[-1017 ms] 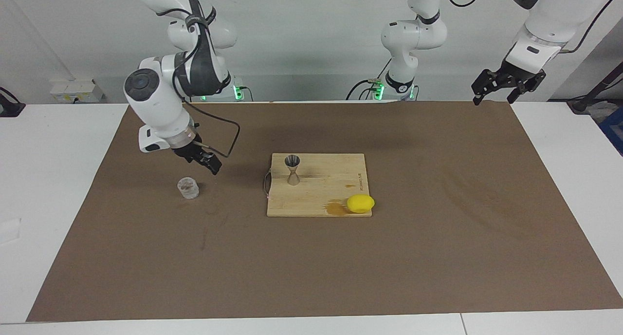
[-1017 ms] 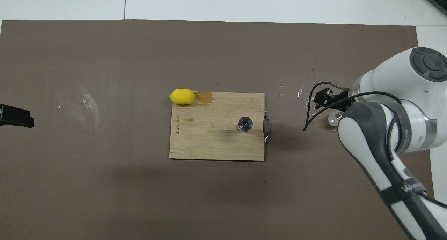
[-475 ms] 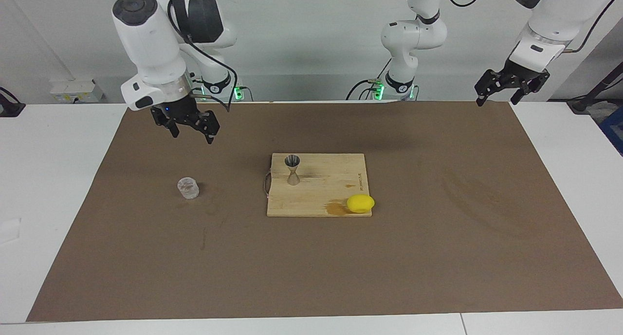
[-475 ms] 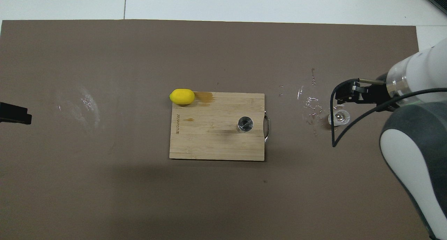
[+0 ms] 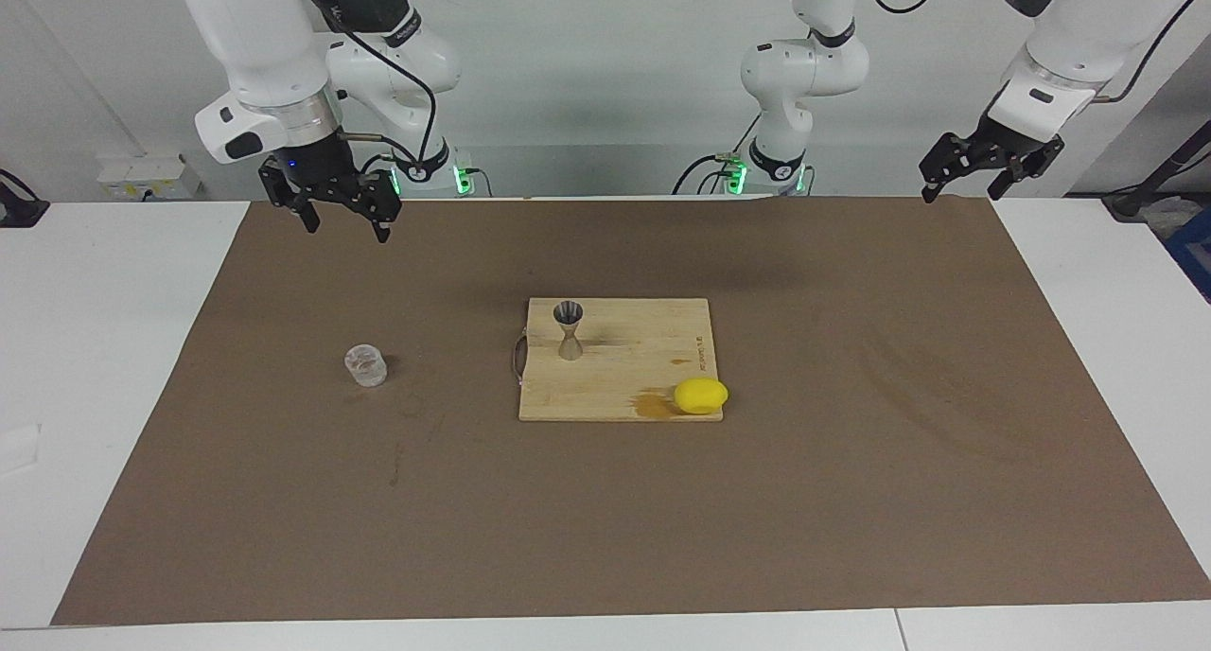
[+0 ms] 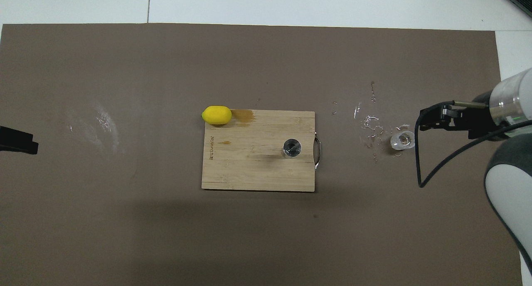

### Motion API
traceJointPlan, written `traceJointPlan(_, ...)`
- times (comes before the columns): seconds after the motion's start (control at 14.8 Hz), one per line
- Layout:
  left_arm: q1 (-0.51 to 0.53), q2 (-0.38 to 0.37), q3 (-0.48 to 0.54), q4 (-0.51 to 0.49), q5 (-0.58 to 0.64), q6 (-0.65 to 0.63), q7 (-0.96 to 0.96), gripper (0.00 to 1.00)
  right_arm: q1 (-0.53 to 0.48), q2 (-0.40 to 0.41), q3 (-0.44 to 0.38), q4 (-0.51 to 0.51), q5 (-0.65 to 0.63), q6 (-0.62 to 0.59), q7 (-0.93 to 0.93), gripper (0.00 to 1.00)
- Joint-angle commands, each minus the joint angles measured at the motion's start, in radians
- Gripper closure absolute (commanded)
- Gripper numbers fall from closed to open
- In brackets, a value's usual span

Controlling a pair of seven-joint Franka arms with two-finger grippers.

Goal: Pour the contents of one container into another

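Glass cup (image 5: pixel 365 365) stands upright on the brown mat (image 5: pixel 851 500), toward the right arm's end, well apart from the board (image 5: pixel 643 367). Contents not readable; small wet marks on the mat beside it. Jigger (image 5: pixel 569 329) upright on the board, near its handle edge; whether it holds liquid cannot be told. Lemon (image 5: pixel 701 395) at the board's corner, touching a stain.

Right gripper (image 5: pixel 342 218) hangs high over the glass cup's end of the mat, fingers spread, empty. Left gripper (image 5: pixel 965 184) waits raised midway along the mat's other end, fingers spread, empty.
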Motion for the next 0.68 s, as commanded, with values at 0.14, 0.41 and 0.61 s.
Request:
traceJointPlan(0.14,0.006,0.049,-0.005,0.033,-0.017,-0.003,0.014,0.00,-0.021,0.000,-0.003,0.000,0.023,-0.001,-0.057,0.00)
traceJointPlan(0.41,0.008,0.058,-0.005,0.038,-0.020,-0.006,0.013,0.00,-0.032,0.063,-0.003,0.092,0.015,-0.024,-0.057,0.00)
traceJointPlan(0.61,0.008,0.056,-0.005,0.033,-0.019,-0.004,0.013,0.00,-0.035,0.057,-0.003,0.074,0.018,-0.046,-0.072,0.00)
